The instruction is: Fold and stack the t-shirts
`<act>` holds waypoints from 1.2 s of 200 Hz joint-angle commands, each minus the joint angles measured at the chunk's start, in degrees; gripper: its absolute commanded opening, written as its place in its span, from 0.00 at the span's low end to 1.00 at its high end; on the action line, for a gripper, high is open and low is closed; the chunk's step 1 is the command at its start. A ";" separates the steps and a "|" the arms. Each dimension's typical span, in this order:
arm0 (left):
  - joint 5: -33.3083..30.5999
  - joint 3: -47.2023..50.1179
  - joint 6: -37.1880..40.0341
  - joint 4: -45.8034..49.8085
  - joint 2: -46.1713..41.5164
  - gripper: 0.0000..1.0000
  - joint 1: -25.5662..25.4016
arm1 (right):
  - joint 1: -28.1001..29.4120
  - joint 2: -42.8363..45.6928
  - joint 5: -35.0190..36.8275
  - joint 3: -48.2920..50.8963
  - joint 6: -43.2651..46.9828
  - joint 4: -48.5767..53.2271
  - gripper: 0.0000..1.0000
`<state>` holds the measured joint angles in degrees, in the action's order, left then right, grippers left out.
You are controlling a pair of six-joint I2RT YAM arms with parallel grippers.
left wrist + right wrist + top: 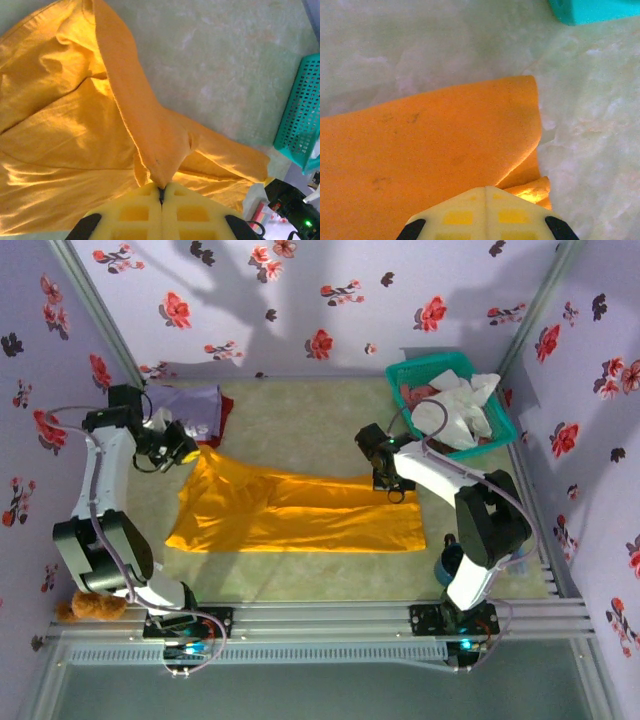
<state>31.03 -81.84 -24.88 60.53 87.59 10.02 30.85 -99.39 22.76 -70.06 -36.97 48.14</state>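
The bright orange-yellow t-shirt (300, 512) lies stretched across the middle of the table. My left gripper (186, 451) is shut on a pinched peak of the t-shirt (150, 125) at its far left corner, and my left gripper (161, 190) holds that cloth lifted off the table. At the shirt's far right edge, my right gripper (391, 487) is shut on it. In the right wrist view the t-shirt (420, 155) curls up over a lower layer and runs under my right gripper (486, 189). The lavender t-shirt (188, 400) lies at the back left on a red one (227, 412).
A teal basket (505, 418) at the back right holds white (455, 410) and reddish cloth; the basket's wall (300, 125) and its edge (590, 10) show in the wrist views. A brown teddy bear (90, 608) sits by the left arm's base. Flowered walls close in three sides.
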 commanded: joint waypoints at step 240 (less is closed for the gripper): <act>-2.03 10.95 2.30 -1.18 -3.59 0.00 0.70 | -3.87 2.86 -10.14 7.76 4.70 -7.40 0.37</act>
<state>29.10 -70.00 -23.75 58.94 84.77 10.20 28.45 -98.24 14.52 -65.30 -31.03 45.39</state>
